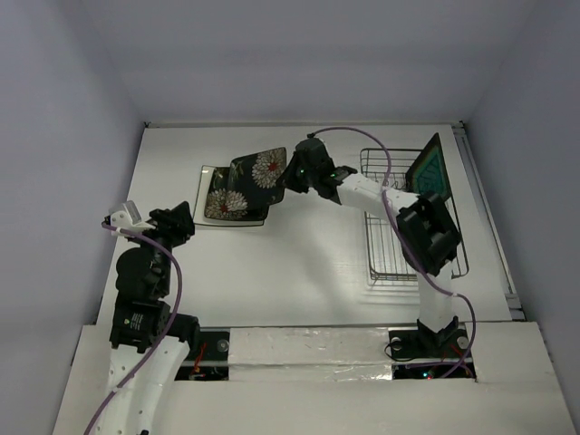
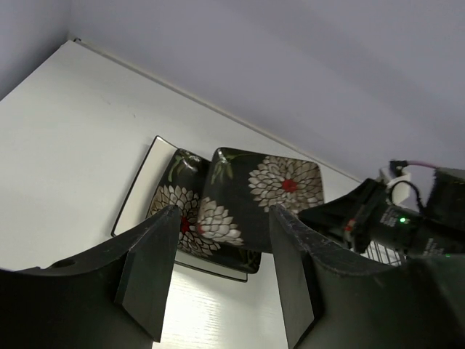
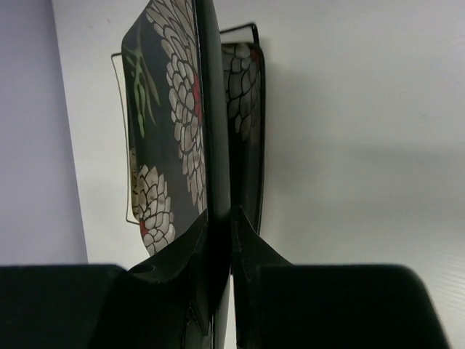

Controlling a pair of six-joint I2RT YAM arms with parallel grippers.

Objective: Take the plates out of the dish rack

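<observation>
My right gripper (image 1: 288,174) is shut on the edge of a black plate with white-red flowers (image 1: 260,169), held tilted just above a stack at the table's back left. That stack is a second black flowered plate (image 1: 225,207) lying on a white plate (image 1: 204,186). In the right wrist view the fingers (image 3: 220,218) pinch the held plate (image 3: 171,109) edge-on. A teal plate (image 1: 431,169) stands upright in the wire dish rack (image 1: 390,263) at the right. My left gripper (image 1: 172,222) is open and empty, near the stack (image 2: 178,211). The pale green plate is out of view.
The rack's other slots look bare. A raised white ledge (image 1: 299,349) runs along the near edge between the arm bases. The right arm (image 1: 426,231) reaches across over the rack. Walls close in the table on the left, back and right.
</observation>
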